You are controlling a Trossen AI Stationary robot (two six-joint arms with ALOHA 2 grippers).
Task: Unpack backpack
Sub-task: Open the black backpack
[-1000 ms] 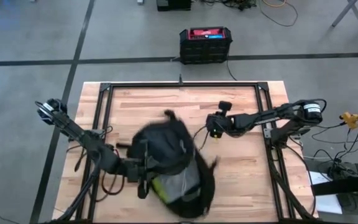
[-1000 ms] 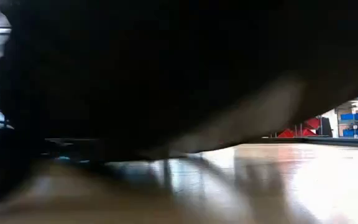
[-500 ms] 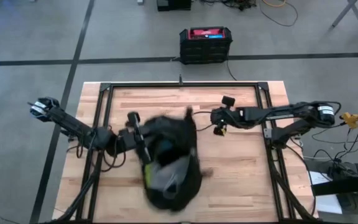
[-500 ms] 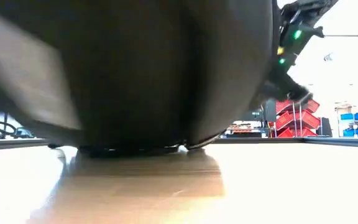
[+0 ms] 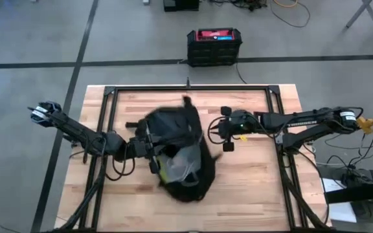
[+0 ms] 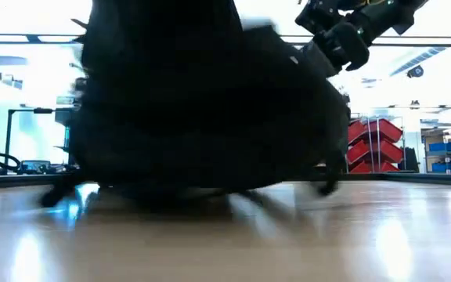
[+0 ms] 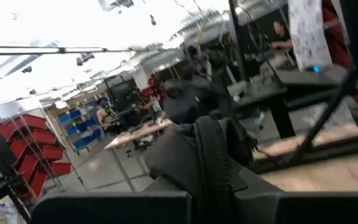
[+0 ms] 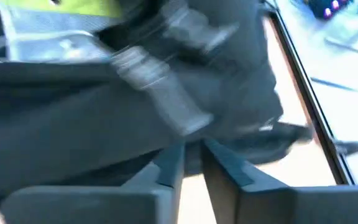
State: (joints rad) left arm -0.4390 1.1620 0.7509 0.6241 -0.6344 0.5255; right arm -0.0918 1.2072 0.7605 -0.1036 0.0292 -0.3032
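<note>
The black backpack (image 5: 177, 137) lies in the middle of the wooden table, its bottom on the wood in the low view (image 6: 210, 117). Its open mouth shows grey and yellow-green contents (image 5: 180, 167). My left gripper (image 5: 151, 154) is at the backpack's left side, shut on it. My right gripper (image 5: 216, 134) is at the backpack's right side with its fingers close together (image 8: 191, 158), right at the dark fabric (image 8: 104, 124). My left gripper comes level from the table's left and has black backpack fabric with a padded strap (image 7: 213, 165) between its fingers. The place of contact lies at the view's bottom edge, half hidden by the fingers. The backpack rests on the table. My right gripper's fingertips (image 8: 169, 163) stand at the fabric's edge; I cannot tell whether they touch it.
A black metal frame (image 5: 190, 88) runs around the table's far and side edges. A black-and-red box (image 5: 214, 45) stands on the floor beyond the far edge. A loose strap (image 5: 216, 155) trails from the backpack's right. Bare wood lies to the near right (image 5: 251, 188).
My left gripper has swung toward the far edge, then back a little, keeping its hold. The backpack has been dragged toward the far edge and turned about, with its open mouth still toward the near edge. My right gripper has edged toward the backpack's right side.
</note>
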